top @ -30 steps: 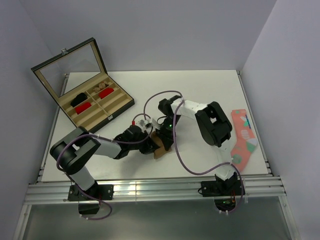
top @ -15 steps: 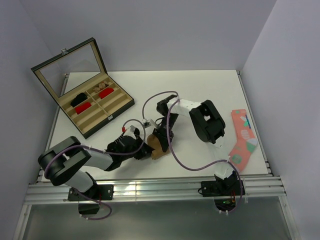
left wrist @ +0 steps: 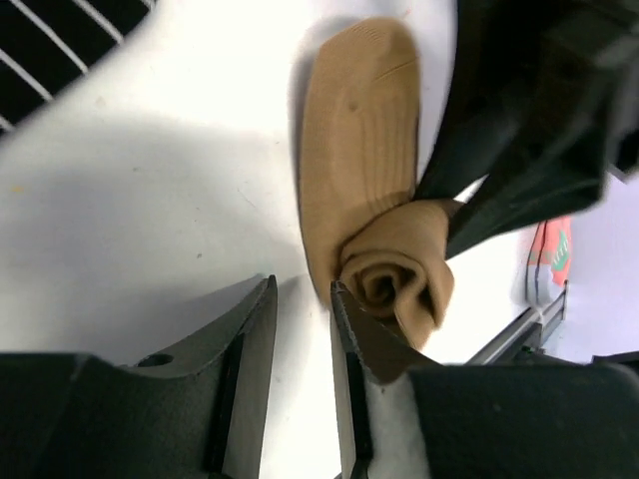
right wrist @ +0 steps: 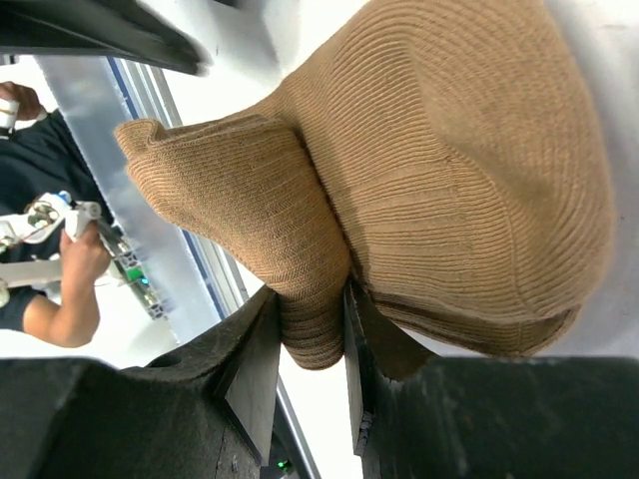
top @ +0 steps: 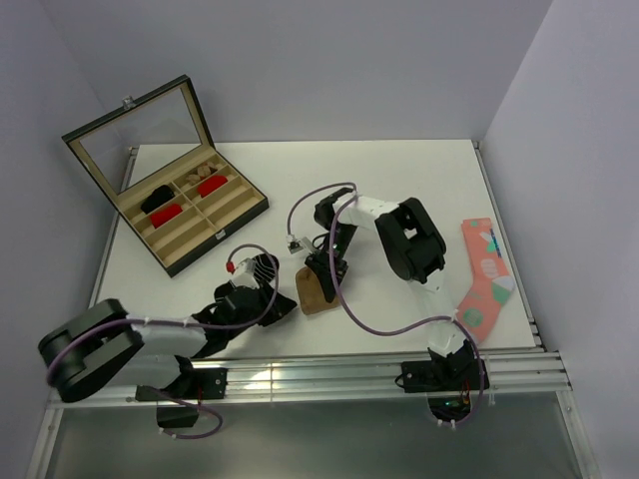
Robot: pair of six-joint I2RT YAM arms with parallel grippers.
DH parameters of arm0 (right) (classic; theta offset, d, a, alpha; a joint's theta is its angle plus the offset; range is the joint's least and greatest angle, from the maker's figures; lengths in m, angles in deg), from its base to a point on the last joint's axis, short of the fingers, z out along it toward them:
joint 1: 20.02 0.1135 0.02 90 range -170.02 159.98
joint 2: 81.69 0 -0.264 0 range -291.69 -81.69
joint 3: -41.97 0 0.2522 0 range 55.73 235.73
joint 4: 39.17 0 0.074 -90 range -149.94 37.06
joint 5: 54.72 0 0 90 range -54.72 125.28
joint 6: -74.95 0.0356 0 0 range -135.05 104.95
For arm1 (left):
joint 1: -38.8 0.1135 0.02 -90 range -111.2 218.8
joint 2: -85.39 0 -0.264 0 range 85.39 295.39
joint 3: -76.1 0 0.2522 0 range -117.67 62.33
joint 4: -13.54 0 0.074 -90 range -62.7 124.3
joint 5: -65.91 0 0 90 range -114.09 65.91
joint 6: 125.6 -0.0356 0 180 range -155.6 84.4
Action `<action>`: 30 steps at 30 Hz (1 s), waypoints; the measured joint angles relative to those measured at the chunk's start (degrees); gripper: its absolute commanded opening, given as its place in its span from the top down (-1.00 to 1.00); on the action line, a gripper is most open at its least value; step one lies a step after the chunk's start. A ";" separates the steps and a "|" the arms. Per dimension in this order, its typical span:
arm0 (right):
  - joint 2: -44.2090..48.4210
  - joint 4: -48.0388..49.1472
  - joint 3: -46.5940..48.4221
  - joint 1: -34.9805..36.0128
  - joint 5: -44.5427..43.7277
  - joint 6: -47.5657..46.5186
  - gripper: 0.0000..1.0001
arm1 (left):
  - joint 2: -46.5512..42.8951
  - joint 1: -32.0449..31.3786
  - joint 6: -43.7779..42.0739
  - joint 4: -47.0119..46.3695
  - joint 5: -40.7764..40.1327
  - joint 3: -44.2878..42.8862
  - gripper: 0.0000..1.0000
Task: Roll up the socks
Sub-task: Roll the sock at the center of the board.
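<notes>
Near the front edge of the table (top: 399, 180), the left gripper (left wrist: 300, 299) has its fingers slightly apart and empty, just beside the rolled end of the tan sock (left wrist: 359, 160). The right gripper (right wrist: 312, 299) is clamped on a fold of this sock; the black striped sock (left wrist: 40, 45) lies close by, the open box (top: 215, 238) far left.

Top camera overlooks the table (top: 399, 170); both close wrist cameras share the tan sock (left wrist: 354, 130).
</notes>
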 measured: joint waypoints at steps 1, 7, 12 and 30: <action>-0.24 -0.28 0.28 0.00 -0.07 0.31 0.42 | -2.12 -0.46 -0.61 1.09 -1.14 0.50 0.33; -1.31 -1.57 1.68 0.00 -0.66 2.03 0.41 | -17.22 -4.28 -9.55 5.35 -7.54 1.33 0.28; -2.40 -2.78 3.13 0.00 -1.44 3.32 0.41 | -19.45 -6.14 -19.80 5.88 -7.54 -1.81 0.27; -6.03 -6.93 7.48 -0.02 -2.10 5.70 0.41 | 0.44 -8.11 -39.85 -2.05 1.62 -9.09 0.14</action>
